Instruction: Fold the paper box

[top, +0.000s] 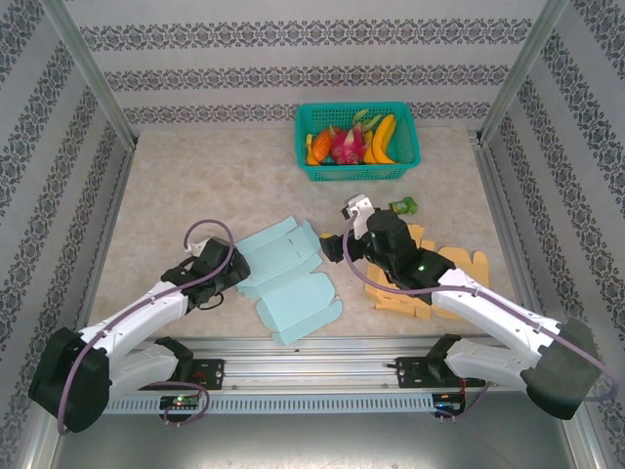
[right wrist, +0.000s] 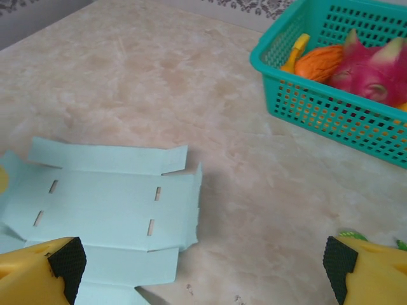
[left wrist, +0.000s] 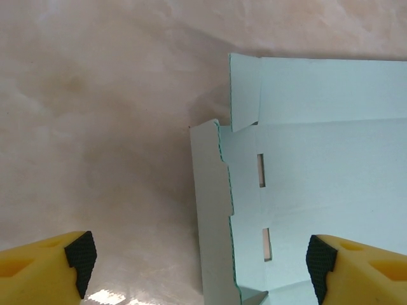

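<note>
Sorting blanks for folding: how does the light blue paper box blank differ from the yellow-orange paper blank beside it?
Colour: the light blue paper box blank is pale blue; the yellow-orange paper blank is yellow-orange.
Visibility: the blue one lies in the open; the orange one is partly covered by the right arm.
Pose: the blue one's edge flap stands up; the orange one looks flat.
Both lie unfolded on the table.

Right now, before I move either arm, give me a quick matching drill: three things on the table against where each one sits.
Things:
1. paper box
2. basket
3. yellow cardboard

Places:
A. partly under the right arm
B. far side, holding fruit
C. spread open, unfolded, in the middle

Pairs: 1-C, 2-B, 3-A
</note>
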Motion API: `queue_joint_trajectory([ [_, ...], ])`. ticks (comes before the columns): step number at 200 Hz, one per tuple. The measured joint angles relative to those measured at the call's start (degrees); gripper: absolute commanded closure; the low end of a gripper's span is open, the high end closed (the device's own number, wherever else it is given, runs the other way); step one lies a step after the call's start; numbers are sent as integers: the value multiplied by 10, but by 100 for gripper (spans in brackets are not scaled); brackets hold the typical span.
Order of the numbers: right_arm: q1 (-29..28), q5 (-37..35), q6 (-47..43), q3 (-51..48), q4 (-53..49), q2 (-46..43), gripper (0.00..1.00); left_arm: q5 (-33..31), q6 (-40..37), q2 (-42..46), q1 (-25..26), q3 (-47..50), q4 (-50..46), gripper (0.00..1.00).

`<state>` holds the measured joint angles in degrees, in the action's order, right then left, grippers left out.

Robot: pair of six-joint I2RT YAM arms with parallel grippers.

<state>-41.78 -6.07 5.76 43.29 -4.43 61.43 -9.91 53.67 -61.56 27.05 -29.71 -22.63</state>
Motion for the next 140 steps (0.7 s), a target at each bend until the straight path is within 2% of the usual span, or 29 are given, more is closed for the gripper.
queue_joint_trajectory([
  [39,0,13,-4,-55,17,-31,2,5,11,-38,3,-5,9,18],
  [75,0,17,-4,-65,17,-30,2,7,33,-77,19,-25,14,22],
  [140,0,21,-4,-64,12,-21,2,-5,77,-184,29,-70,17,41],
])
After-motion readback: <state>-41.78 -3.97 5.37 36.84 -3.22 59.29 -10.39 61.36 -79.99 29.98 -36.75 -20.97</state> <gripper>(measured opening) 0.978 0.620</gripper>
